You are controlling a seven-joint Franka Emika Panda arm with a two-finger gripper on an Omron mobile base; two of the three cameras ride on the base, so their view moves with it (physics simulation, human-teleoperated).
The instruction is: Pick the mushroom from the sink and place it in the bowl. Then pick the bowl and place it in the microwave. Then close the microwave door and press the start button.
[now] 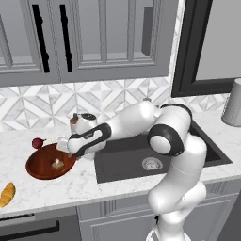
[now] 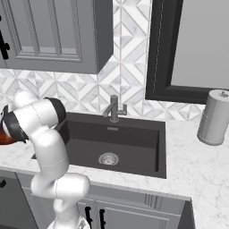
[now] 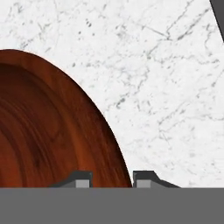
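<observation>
The reddish-brown wooden bowl (image 1: 43, 165) sits on the marble counter left of the sink (image 1: 127, 162). The small tan mushroom (image 1: 57, 164) lies inside it. My gripper (image 1: 70, 151) is down at the bowl's right rim. In the hand view the gripper (image 3: 112, 179) straddles that rim, one fingertip (image 3: 83, 179) over the bowl (image 3: 43, 131) and the other outside it over the marble, closed in on the wall. The dark sink basin (image 2: 134, 138) holds nothing but its steel drain. The microwave and its door are out of view.
A dark red ball (image 1: 37, 142) lies just behind the bowl and a golden pastry (image 1: 7, 194) near the counter's front left edge. A faucet (image 2: 114, 108) stands behind the sink. A grey cylinder (image 2: 214, 117) stands to its right. Cabinets hang overhead.
</observation>
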